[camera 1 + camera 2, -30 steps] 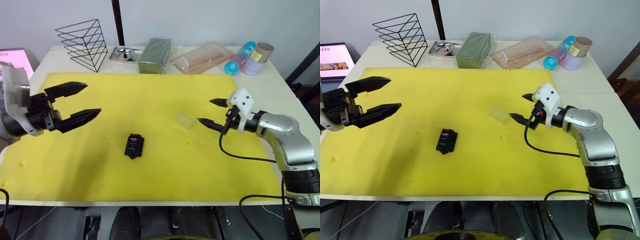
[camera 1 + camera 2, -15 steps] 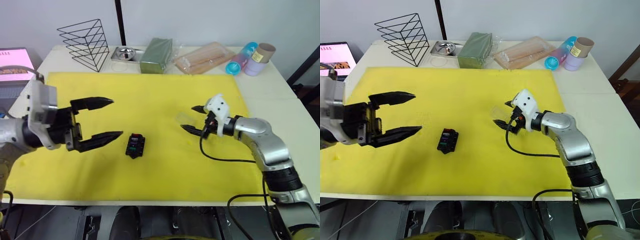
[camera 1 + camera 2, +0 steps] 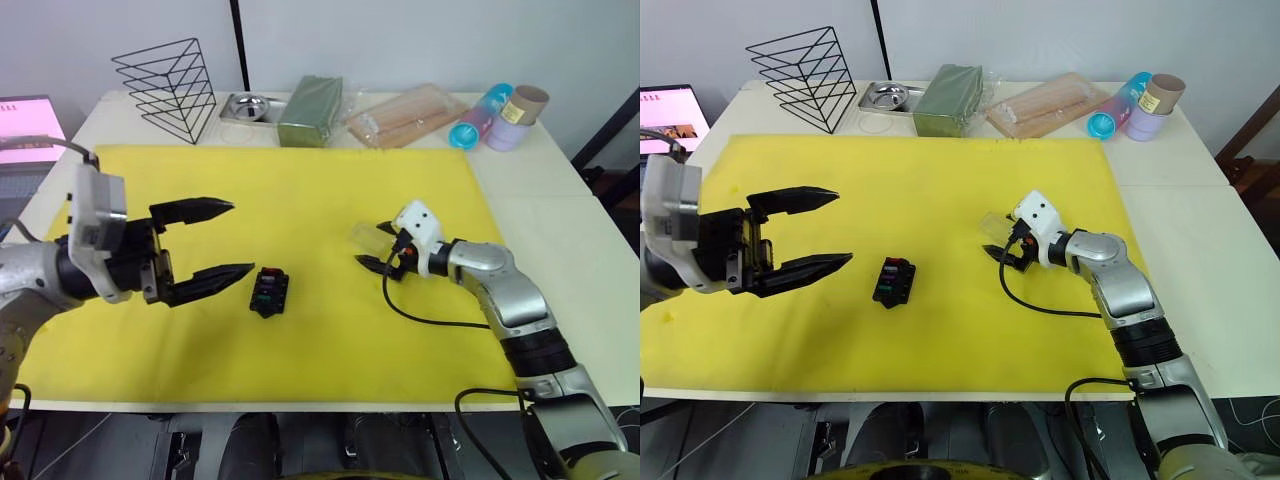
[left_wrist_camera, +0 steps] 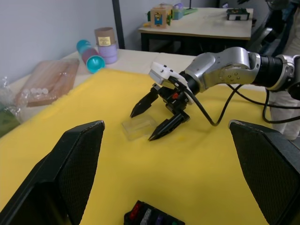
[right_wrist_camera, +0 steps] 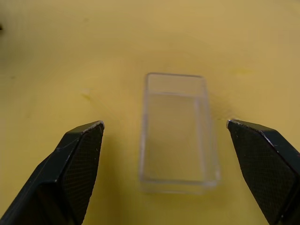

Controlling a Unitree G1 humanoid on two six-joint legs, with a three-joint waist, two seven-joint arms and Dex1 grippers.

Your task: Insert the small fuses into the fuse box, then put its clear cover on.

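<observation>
On the yellow mat [image 3: 300, 190], the clear cover [image 5: 178, 132] lies flat between the spread fingers of the right gripper [image 3: 374, 246], ungrasped. Left gripper [image 3: 218, 240] hangs wide open just beside the fuse box [image 3: 269, 291], fuses [image 4: 151, 216] seated

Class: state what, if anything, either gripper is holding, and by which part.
Nothing is held. The right gripper is open around the small transparent rectangular cover without touching it; the left gripper is open and empty.
</observation>
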